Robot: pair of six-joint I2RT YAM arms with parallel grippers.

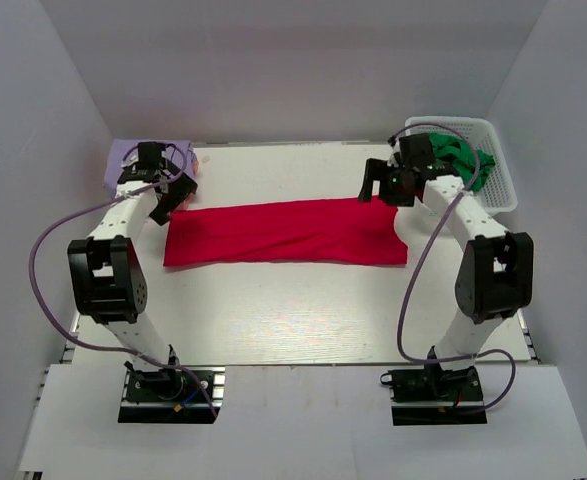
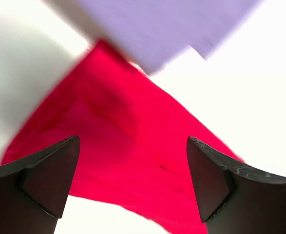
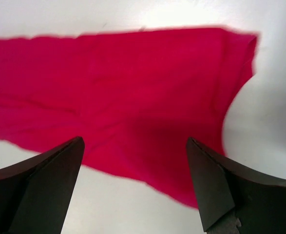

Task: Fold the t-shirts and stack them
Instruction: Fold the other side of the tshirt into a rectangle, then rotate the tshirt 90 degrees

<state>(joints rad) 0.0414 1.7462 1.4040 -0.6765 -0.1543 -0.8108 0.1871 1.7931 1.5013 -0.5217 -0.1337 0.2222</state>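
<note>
A bright red t-shirt (image 1: 285,233) lies on the white table (image 1: 293,310), folded into a long flat strip running left to right. My left gripper (image 1: 171,200) hovers open just above its left end, and the left wrist view shows red cloth (image 2: 133,141) below the spread jaws with nothing between them (image 2: 133,180). My right gripper (image 1: 381,190) hangs open over the strip's right end. The right wrist view looks down on the red shirt (image 3: 133,92) between empty jaws (image 3: 135,185). A lavender t-shirt (image 1: 125,160) lies at the back left, also visible as lavender cloth (image 2: 167,29). A green t-shirt (image 1: 468,160) is bunched in the basket.
A white plastic lattice basket (image 1: 500,190) stands at the back right corner, beside the right arm. Grey walls close in the table on the left, back and right. Purple cables loop out from both arms over the table's sides.
</note>
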